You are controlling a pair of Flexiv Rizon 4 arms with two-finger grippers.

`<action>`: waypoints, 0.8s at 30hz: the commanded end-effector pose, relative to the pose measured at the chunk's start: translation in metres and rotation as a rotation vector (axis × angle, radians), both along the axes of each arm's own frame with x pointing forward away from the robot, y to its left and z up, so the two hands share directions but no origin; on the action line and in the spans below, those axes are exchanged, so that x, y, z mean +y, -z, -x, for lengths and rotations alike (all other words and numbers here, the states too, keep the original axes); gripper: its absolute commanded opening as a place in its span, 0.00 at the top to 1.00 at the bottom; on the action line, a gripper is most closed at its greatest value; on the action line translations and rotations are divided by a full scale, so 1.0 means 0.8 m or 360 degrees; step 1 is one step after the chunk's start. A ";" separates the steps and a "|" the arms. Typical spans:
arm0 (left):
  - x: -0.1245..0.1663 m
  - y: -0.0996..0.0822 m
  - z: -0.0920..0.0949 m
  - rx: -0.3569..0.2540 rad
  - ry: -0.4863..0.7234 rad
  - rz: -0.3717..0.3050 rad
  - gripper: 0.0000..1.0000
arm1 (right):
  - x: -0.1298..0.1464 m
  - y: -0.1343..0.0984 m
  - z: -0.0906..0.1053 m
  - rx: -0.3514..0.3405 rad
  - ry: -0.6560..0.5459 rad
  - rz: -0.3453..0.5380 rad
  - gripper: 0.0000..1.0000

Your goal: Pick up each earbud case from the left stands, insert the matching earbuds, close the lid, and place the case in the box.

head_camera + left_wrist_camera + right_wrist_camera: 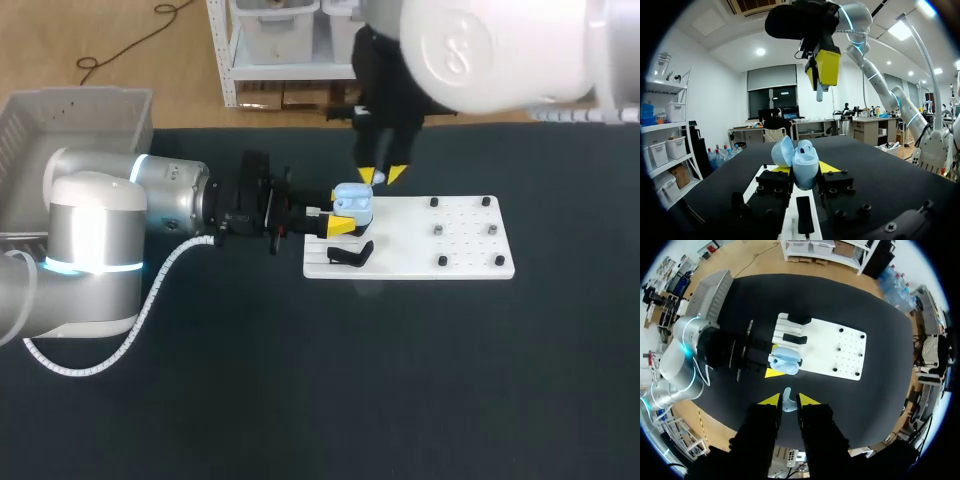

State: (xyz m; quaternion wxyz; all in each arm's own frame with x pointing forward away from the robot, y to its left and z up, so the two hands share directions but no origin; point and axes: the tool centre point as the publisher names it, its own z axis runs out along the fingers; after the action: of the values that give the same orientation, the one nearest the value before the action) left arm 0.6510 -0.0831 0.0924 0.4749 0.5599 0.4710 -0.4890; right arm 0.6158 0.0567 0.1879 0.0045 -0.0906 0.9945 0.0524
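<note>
Blue case held open, earbud above

Clamped between the fingers of the left gripper [804,172], the light-blue earbud case [353,202] sits lid-up over the left end of the white board [450,250]. The right gripper [788,401] pinches an earbud [819,93] above the case, not touching it.

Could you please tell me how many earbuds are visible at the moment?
2: a pale earbud pinched in the right end effector, above the open case held by the left end effector. Another is seated inside the case.
</note>
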 end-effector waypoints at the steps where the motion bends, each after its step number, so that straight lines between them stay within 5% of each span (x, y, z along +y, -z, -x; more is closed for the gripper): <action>1: 0.000 0.001 0.002 -0.0005 -0.0009 0.0003 1.00 | 0.013 0.003 -0.013 0.0060 -0.0054 0.0004 1.00; 24: 0.000 0.001 0.002 -0.0005 -0.0009 0.0003 1.00 | 0.029 0.032 -0.020 0.0144 -0.0257 -0.0041 1.00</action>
State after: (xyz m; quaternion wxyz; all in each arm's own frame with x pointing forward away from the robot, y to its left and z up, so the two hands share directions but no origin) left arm 0.6511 -0.0831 0.0924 0.4749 0.5599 0.4710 -0.4890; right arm 0.6308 0.0783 0.1640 -0.0423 -0.1683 0.9823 0.0711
